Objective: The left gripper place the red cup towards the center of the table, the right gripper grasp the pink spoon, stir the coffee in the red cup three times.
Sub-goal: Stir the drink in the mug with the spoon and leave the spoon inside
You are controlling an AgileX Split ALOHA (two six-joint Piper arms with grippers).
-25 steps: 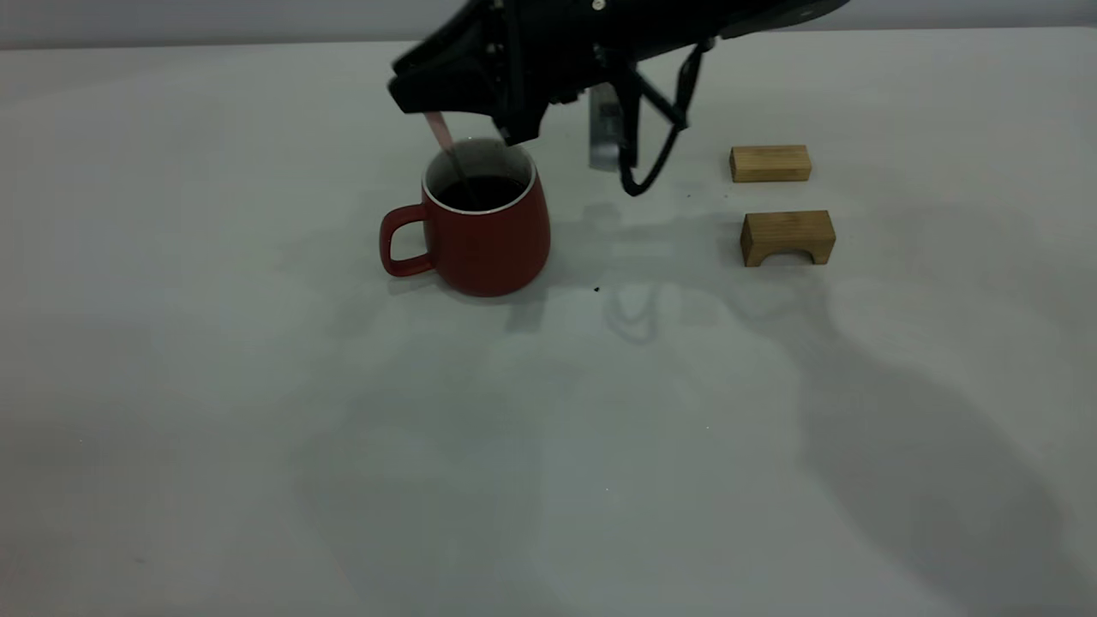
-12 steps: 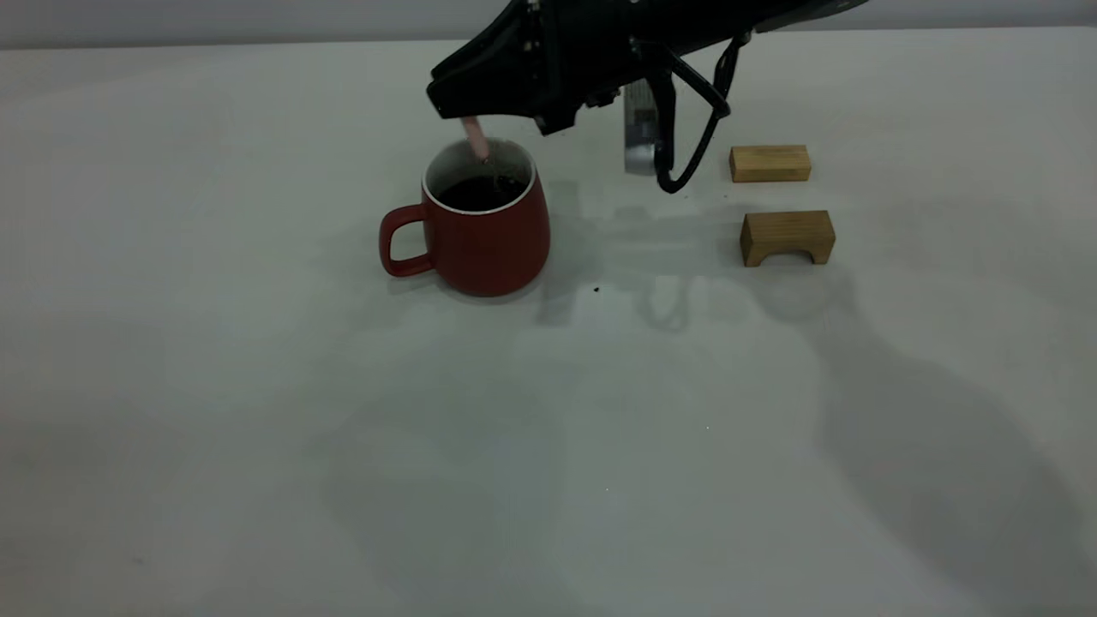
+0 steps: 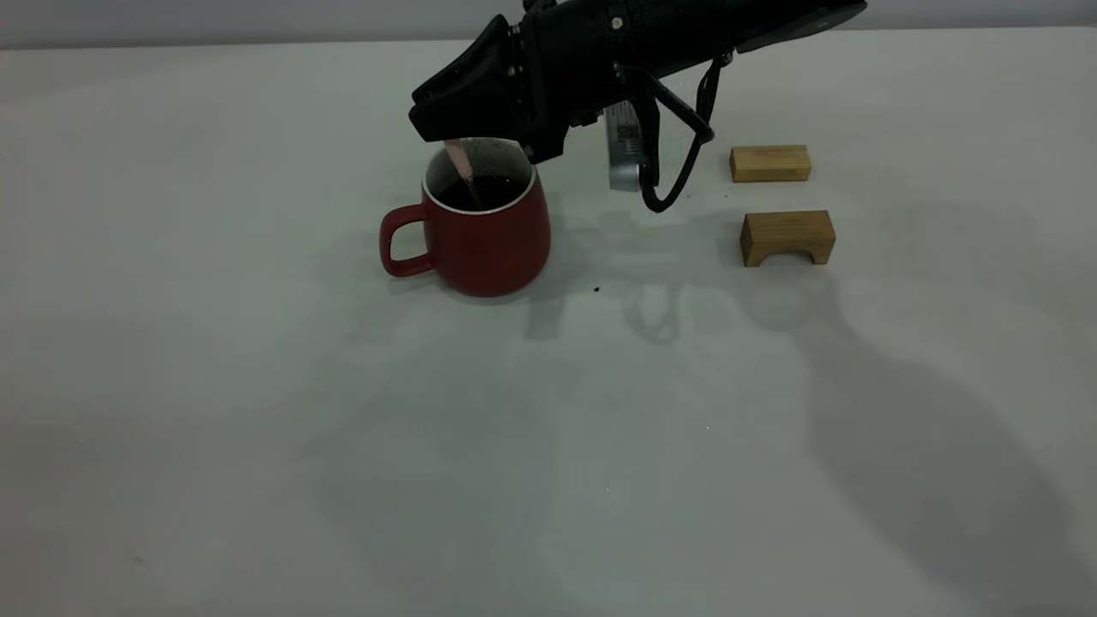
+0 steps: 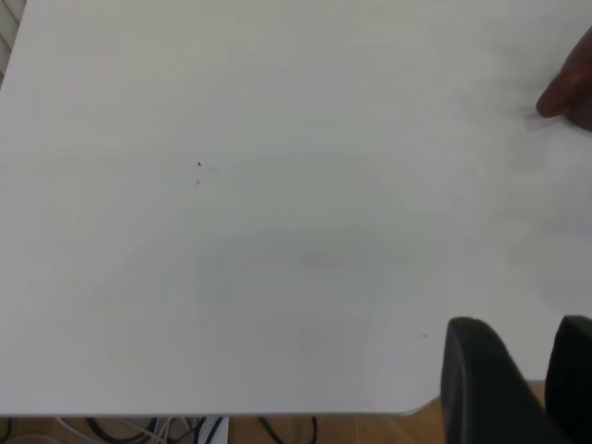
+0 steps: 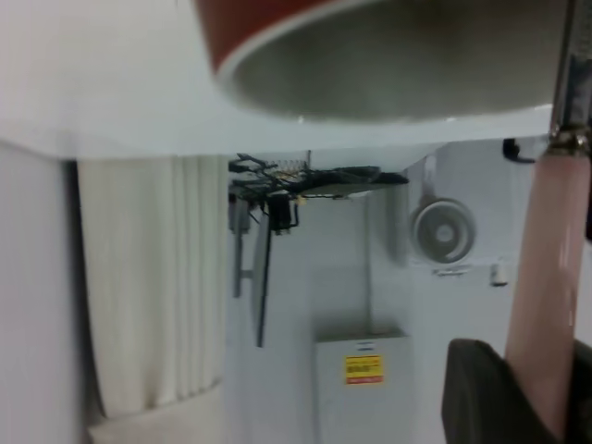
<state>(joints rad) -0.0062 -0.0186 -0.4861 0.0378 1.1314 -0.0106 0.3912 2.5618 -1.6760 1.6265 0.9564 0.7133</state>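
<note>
The right gripper (image 3: pixel 452 135), clamped on the light, stiff pink spoon (image 3: pixel 461 161) by its handle, dips it into the red cup (image 3: pixel 484 231) just below.

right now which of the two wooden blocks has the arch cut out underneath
The nearer wooden block, the one closer to the camera in the exterior view, has the arch notch in its bottom edge. The farther block behind it is a plain solid bar.
</note>
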